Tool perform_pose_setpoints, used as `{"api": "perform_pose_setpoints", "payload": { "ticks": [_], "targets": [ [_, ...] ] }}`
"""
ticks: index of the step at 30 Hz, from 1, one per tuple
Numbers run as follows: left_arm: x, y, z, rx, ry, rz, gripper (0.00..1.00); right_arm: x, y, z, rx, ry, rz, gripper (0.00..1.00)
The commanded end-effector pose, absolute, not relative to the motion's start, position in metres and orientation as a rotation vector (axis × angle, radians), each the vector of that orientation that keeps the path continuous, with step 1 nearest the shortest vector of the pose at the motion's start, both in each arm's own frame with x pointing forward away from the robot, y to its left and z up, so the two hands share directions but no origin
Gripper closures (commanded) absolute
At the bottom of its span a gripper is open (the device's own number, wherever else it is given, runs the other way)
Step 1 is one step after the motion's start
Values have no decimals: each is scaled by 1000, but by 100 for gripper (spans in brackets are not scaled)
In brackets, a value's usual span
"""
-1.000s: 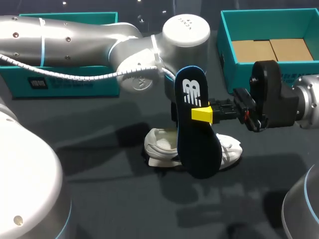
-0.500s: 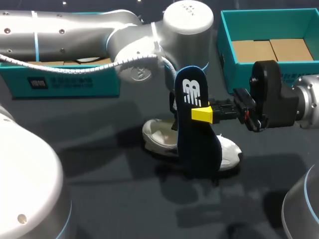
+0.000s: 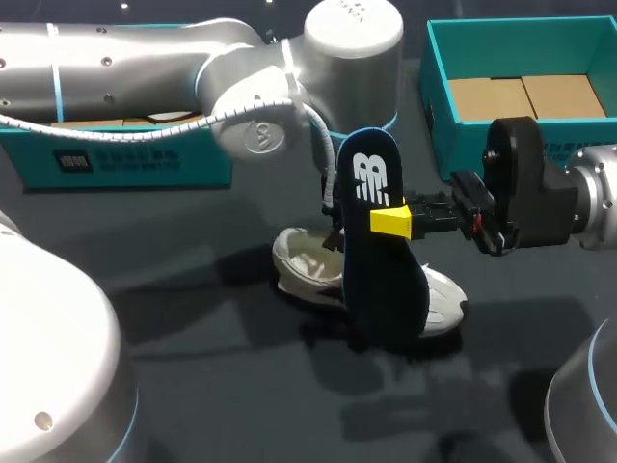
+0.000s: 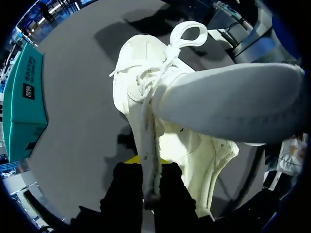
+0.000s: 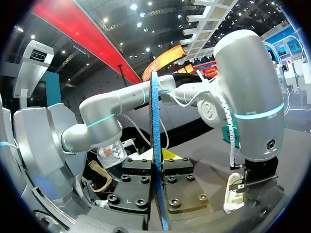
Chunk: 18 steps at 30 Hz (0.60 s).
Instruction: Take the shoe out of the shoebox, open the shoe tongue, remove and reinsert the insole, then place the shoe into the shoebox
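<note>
- A dark grey bench (image 3: 193, 318) seen from above, with two silver robot arms coming in from either side.
- The right hand (image 3: 393, 223) comes in from the right at mid-height. Its two yellow-tipped fingers are closed flat against a dark navy insole (image 3: 386, 285), one on each face.
- The insole stands upright on its long axis, clear of the shoe. A white logo is near its upper end, and its lower end hangs in front of the shoe.
- In the right wrist view the insole (image 5: 156, 121) appears edge-on as a thin blue line, pinched between the black fingers of the right hand (image 5: 158, 162).
- A white laced shoe (image 3: 307, 265) lies low at the middle of the bench, outside the shoebox, partly hidden behind the insole. Its heel points left and its toe right. Whether the sole touches the bench cannot be told.
- The left arm (image 3: 193, 68) reaches across from the left and comes down over the shoe.
- In the left wrist view the left hand (image 4: 148, 167) is closed on a strip of the shoe's (image 4: 146, 87) upper, which runs between its black fingers. The laces are loose beyond the hand.
- A teal shoebox (image 3: 439, 72) sits open at the far right of the bench, with brown cardboard (image 3: 525, 96) lying in it.
- A second teal box (image 3: 125, 159) sits at the far left, under the left arm.
</note>
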<state>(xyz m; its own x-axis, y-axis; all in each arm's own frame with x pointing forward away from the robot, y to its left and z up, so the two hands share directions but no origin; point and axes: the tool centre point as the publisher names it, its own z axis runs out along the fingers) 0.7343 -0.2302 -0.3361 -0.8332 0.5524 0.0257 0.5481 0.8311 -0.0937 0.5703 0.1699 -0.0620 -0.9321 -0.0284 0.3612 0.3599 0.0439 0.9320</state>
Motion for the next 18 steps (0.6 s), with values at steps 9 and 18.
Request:
{"api": "perform_pose_setpoints", "payload": {
  "ticks": [9,18],
  "targets": [
    [731,-219,-321,-1427,-2777,204,100,569,171,-63,-340,-2044,-1968,100],
    [725,-219,-310,-1619,-2749,180,100,569,171,-63,-340,-2044,-1968,100]
  ]
}}
